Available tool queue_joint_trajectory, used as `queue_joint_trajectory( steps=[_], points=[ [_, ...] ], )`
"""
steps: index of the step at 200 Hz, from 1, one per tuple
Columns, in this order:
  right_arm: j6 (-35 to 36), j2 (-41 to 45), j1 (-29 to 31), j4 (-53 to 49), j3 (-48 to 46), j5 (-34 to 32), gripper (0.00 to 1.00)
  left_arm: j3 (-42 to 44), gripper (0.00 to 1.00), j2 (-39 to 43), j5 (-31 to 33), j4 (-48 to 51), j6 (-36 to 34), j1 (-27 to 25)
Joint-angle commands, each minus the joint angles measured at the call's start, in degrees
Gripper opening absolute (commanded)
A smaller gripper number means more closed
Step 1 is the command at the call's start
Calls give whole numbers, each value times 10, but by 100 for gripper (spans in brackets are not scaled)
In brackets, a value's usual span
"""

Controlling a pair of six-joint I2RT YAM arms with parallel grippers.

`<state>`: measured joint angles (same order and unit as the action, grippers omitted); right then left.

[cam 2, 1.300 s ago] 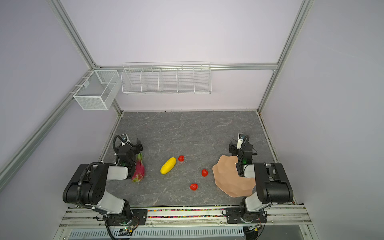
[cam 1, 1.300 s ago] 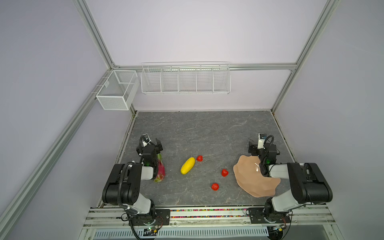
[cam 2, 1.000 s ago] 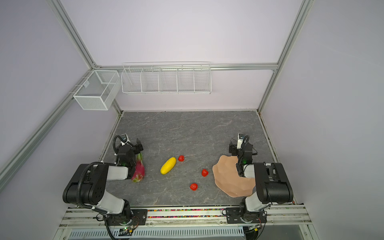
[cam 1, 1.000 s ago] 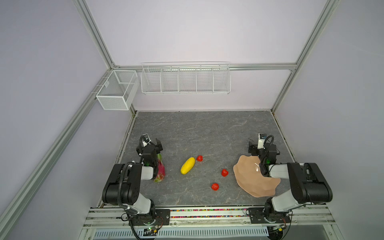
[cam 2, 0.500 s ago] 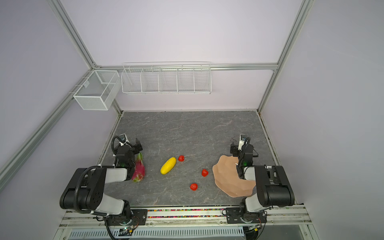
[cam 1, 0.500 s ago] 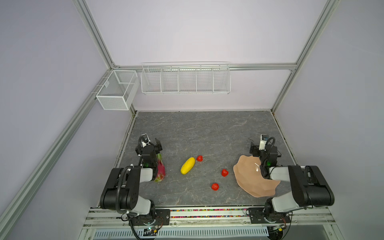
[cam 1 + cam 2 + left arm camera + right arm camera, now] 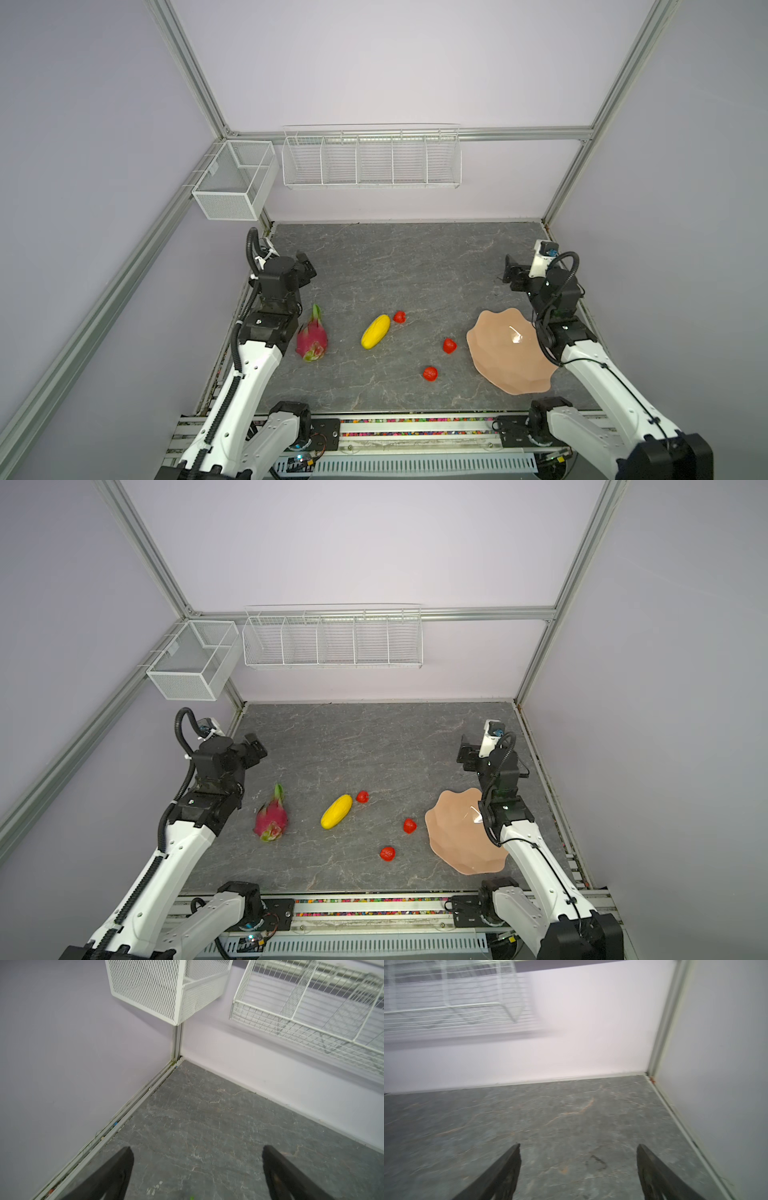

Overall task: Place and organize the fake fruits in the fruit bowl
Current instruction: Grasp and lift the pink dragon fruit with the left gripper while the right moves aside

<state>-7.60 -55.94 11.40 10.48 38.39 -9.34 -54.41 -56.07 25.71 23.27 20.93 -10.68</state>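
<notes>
Fruits lie scattered on the grey marbled desk (image 7: 395, 257), all outside the fruit bowl (image 7: 498, 365), which sits at the right near the front edge, partly beneath the right arm. The dragon fruit (image 7: 311, 341) lies at the left, just beside the left arm. The yellow ridged fruit (image 7: 375, 331) lies near the middle, with one red berry (image 7: 399, 316) just beside its far end. A second red berry (image 7: 449, 345) lies near the bowl's rim and a third red berry (image 7: 430, 373) nearer the front. Left tool (image 7: 196, 1148) and right tool (image 7: 578, 1145) point toward the back wall over bare desk, each with jaws spread wide and gripping nothing.
</notes>
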Motion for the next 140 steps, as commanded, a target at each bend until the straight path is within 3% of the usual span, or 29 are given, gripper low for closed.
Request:
queue_joint_trajectory(
  steps=[1, 28, 50, 91, 140],
  points=[
    [-44, -7, 77, -156, 17, 91, 88, -22, 97, -36, -72, 308, 86, -2],
    [-88, 15, 171, -165, 7, 130, 88, 25, 97, -3, -108, 356, 136, -7],
    [-114, 34, 247, -177, -1, 155, 88, 23, 99, 7, -43, 387, 203, -86],
    [-132, 16, 365, -165, 13, 197, 88, 55, 99, -30, -62, 391, 249, -88],
    [-121, -13, 397, -137, 10, 199, 88, 67, 99, -103, -56, 369, 234, -67]
  ],
)
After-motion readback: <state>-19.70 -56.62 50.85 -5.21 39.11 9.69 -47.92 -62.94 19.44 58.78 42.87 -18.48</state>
